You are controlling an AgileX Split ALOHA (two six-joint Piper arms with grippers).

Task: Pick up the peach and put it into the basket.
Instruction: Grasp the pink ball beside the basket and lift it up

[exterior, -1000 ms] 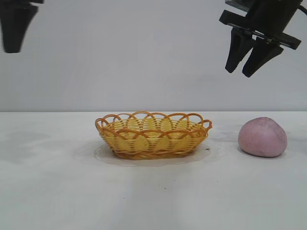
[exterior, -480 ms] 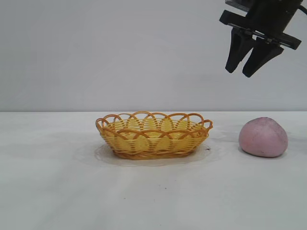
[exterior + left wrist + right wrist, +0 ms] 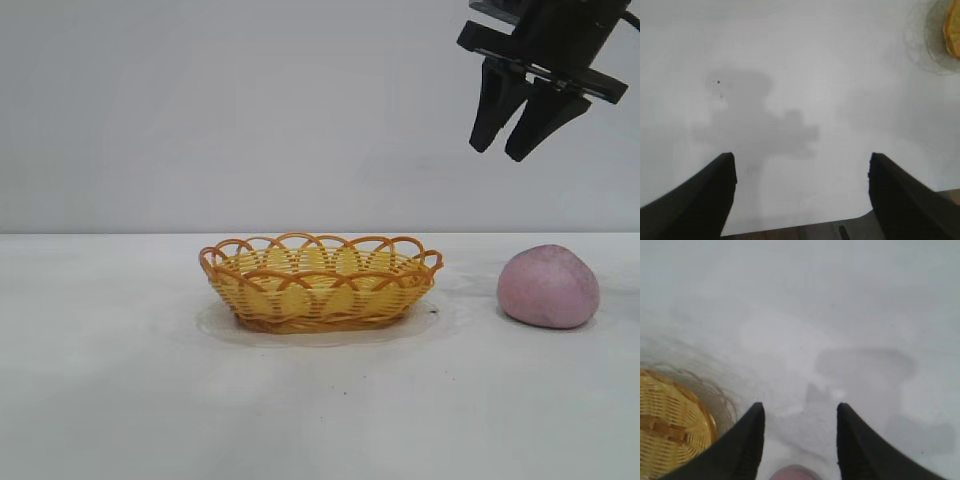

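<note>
The dusty pink peach [image 3: 549,286] lies on the white table at the right, apart from the yellow-orange woven basket [image 3: 320,281] in the middle. High above the peach and a little to its left hangs my right gripper [image 3: 499,150], open, with nothing between its fingers. In the right wrist view a sliver of the peach [image 3: 794,473] shows below my right gripper [image 3: 800,407], with the basket [image 3: 670,427] off to one side. My left gripper [image 3: 801,157] shows only in its wrist view, open over bare table, with an edge of the basket [image 3: 952,30] in a corner.
The white table [image 3: 120,400] runs wide and bare to the left of the basket and in front of it. A plain grey wall stands behind. A table edge [image 3: 800,231] shows near the left gripper in its wrist view.
The left gripper, seen at the exterior view's top left a second ago, has gone up out of that view. The right gripper, peach and basket have not moved.
</note>
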